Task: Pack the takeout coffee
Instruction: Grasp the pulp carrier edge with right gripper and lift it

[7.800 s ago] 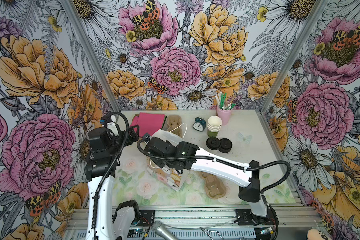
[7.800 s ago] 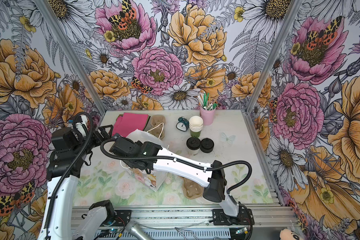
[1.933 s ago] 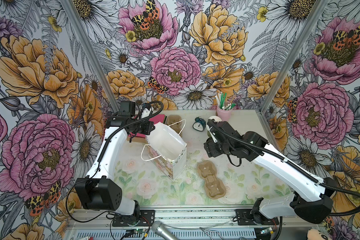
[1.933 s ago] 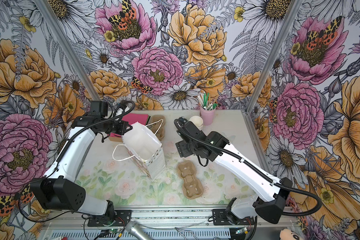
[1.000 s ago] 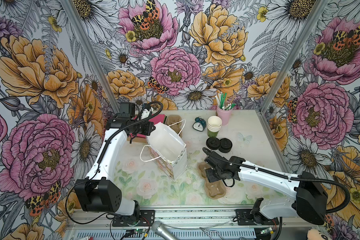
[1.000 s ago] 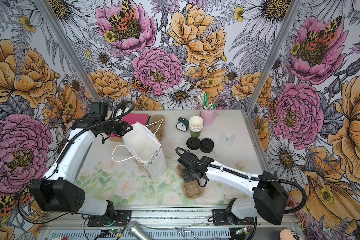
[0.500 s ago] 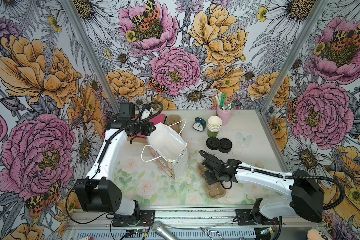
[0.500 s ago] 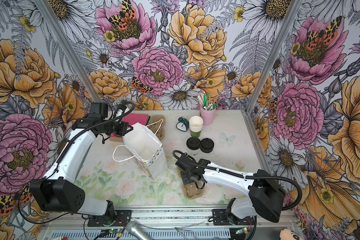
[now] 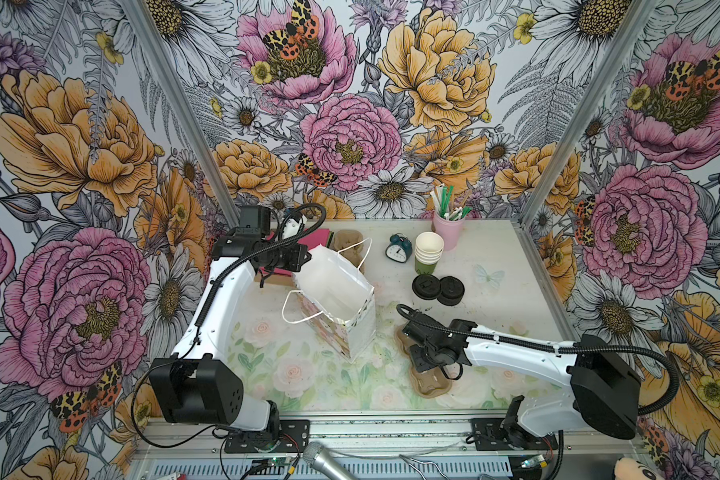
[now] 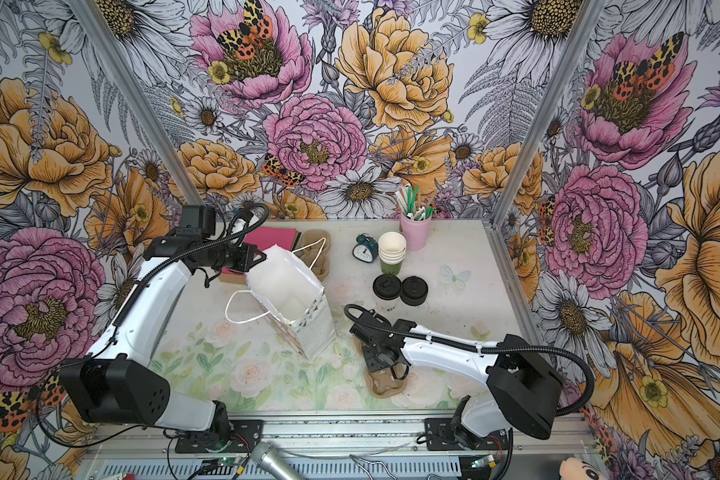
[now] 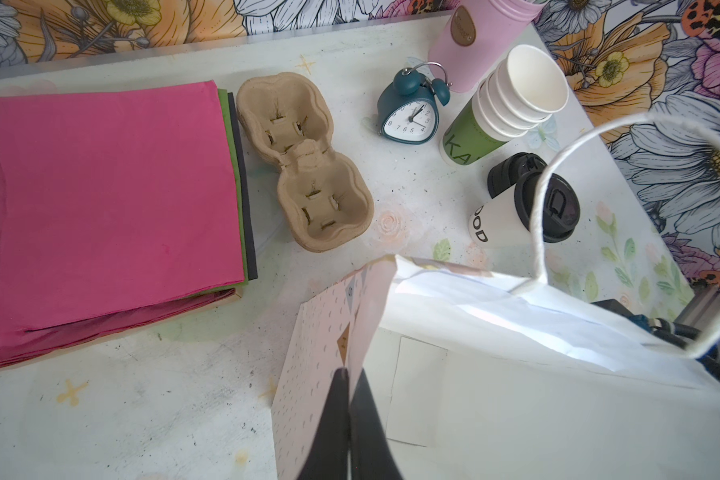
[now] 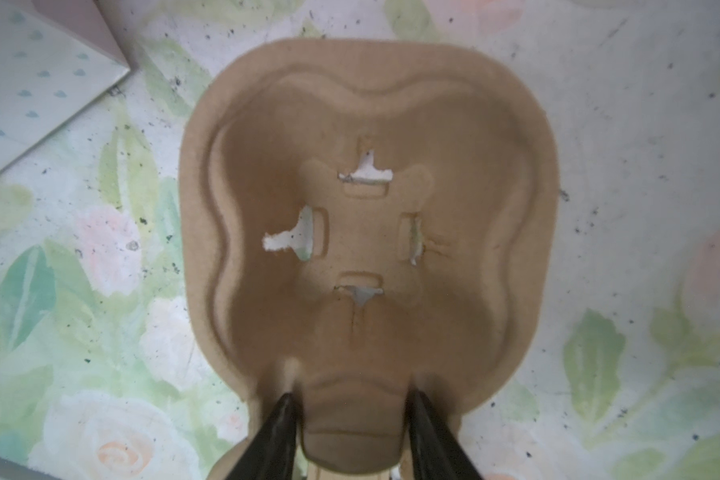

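1. Standing upright in both top views, the takeout coffee (image 9: 426, 286) (image 10: 386, 286) shows mostly its black lid. It sits just beside the lid pile (image 9: 451, 291), in front of the nested cups (image 9: 429, 253), and nothing is holding it.
2. Left wrist view: the left gripper (image 11: 350, 374) is pinched tight on the wall of the paper bag (image 11: 516, 395), keeping its mouth open. The coffee shows its white body here. I judge it light, with a thin wall that would crush, and the lid could pop off. The best hold is gently around the paper body just under the lid, kept upright.
3. Right wrist view: the right gripper (image 12: 354, 405) has its jaws part-way apart on either side of the narrow waist of the cup carrier (image 12: 366, 208). I cannot tell whether they press on it.
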Robot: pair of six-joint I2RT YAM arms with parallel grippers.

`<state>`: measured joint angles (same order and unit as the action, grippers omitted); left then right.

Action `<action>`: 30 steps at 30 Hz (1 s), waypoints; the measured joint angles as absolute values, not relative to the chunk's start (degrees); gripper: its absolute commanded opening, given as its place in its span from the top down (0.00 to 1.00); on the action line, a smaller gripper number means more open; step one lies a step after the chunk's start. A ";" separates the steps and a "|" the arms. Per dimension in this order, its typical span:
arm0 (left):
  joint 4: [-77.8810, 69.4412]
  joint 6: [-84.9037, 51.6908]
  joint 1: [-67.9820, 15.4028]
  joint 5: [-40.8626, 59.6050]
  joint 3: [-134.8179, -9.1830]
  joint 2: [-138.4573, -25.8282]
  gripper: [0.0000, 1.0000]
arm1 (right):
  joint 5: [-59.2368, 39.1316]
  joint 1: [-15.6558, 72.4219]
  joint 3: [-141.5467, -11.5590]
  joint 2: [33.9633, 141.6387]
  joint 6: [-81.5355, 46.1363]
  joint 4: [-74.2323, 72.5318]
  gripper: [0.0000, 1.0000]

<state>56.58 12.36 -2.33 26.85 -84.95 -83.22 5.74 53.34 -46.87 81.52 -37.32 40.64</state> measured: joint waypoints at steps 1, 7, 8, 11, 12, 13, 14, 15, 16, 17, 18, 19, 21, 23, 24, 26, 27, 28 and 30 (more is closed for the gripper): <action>56.58 12.36 -2.33 26.85 -84.95 -83.22 1.00 | 5.72 53.34 -46.87 81.52 -37.43 40.58 0.60; 56.58 12.34 -2.33 26.85 -84.95 -83.22 1.00 | 5.74 53.34 -46.94 81.89 -37.71 39.97 0.67; 56.58 12.34 -2.33 26.85 -84.95 -83.22 1.00 | 5.74 53.34 -46.94 81.91 -37.71 39.94 0.68; 56.58 12.34 -2.33 26.85 -84.95 -83.22 1.00 | 5.72 53.34 -46.98 81.91 -37.71 39.97 0.69; 56.58 12.34 -2.33 26.85 -84.95 -83.22 1.00 | 5.72 53.34 -46.98 81.91 -37.71 39.97 0.69; 56.58 12.34 -2.33 26.85 -84.95 -83.22 1.00 | 5.72 53.34 -47.00 81.89 -37.71 39.99 0.69; 56.58 12.34 -2.33 26.85 -84.95 -83.22 1.00 | 5.69 53.34 -47.03 81.89 -37.71 39.99 0.69; 56.58 12.34 -2.33 26.83 -84.95 -83.22 1.00 | 5.69 53.34 -47.05 81.87 -37.71 39.99 0.69; 56.58 12.34 -2.33 26.85 -84.95 -83.22 1.00 | 5.65 53.34 -47.05 81.78 -37.69 40.01 0.69; 56.58 12.34 -2.33 26.85 -84.95 -83.22 1.00 | 5.54 53.34 -47.05 81.67 -37.69 40.01 0.69; 56.58 12.34 -2.33 26.85 -84.95 -83.22 1.00 | 5.23 53.34 -47.05 81.43 -37.69 39.99 0.69; 56.58 12.34 -2.33 26.85 -84.95 -83.22 1.00 | 5.02 53.34 -47.05 80.97 -37.69 40.03 0.69; 56.58 12.19 -2.33 26.85 -84.95 -83.22 1.00 | 4.62 53.34 -47.05 79.46 -37.69 40.07 0.69; 56.58 12.14 -2.33 26.85 -84.95 -83.22 1.00 | 4.60 53.34 -47.11 77.21 -37.69 40.25 0.69; 56.58 12.14 -2.33 26.85 -84.95 -83.22 1.00 | 4.62 53.34 -47.27 75.90 -37.67 40.45 0.69; 56.58 12.12 -2.33 26.83 -84.95 -83.22 1.00 | 4.69 53.34 -47.90 73.17 -37.54 40.86 0.70; 56.58 12.12 -2.35 26.85 -84.95 -83.22 1.00 | 4.82 53.34 -48.34 71.75 -37.45 41.04 0.70; 56.58 12.10 -2.35 26.85 -84.95 -83.22 1.00 | 5.08 53.34 -49.04 70.17 -37.23 41.32 0.70; 56.58 11.99 -2.35 26.85 -84.95 -83.22 1.00 | 5.78 53.34 -50.46 67.68 -36.60 41.52 0.70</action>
<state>56.58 11.99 -2.35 26.85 -84.95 -83.22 5.78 53.34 -50.46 67.68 -36.60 41.52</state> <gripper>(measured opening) 0.045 0.329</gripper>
